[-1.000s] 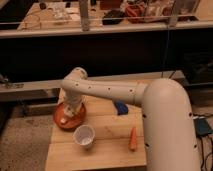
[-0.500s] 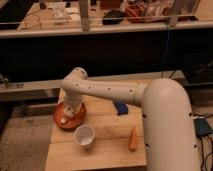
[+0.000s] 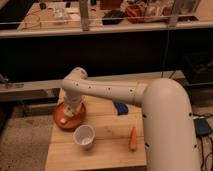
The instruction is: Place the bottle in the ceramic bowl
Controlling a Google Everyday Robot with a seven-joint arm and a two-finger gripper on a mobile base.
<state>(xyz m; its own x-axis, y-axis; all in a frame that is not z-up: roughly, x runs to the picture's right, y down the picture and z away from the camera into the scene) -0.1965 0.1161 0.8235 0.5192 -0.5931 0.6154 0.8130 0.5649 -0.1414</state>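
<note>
The ceramic bowl point(image 3: 60, 116) is a shallow reddish-brown dish at the back left of the wooden table point(image 3: 107, 150). My gripper point(image 3: 71, 113) hangs straight down over the bowl, its tip inside the rim. A small pale shape point(image 3: 64, 120) shows in the bowl just under the gripper. It may be part of the bottle, but I cannot tell. The rest of the bottle is hidden behind the gripper and wrist.
A white cup point(image 3: 84, 136) stands upright just in front and to the right of the bowl. An orange carrot-like thing point(image 3: 133, 139) lies at the right. A blue object point(image 3: 120, 107) lies behind it. My arm point(image 3: 115, 92) spans the table's back. A dark rail and cluttered desks stand behind.
</note>
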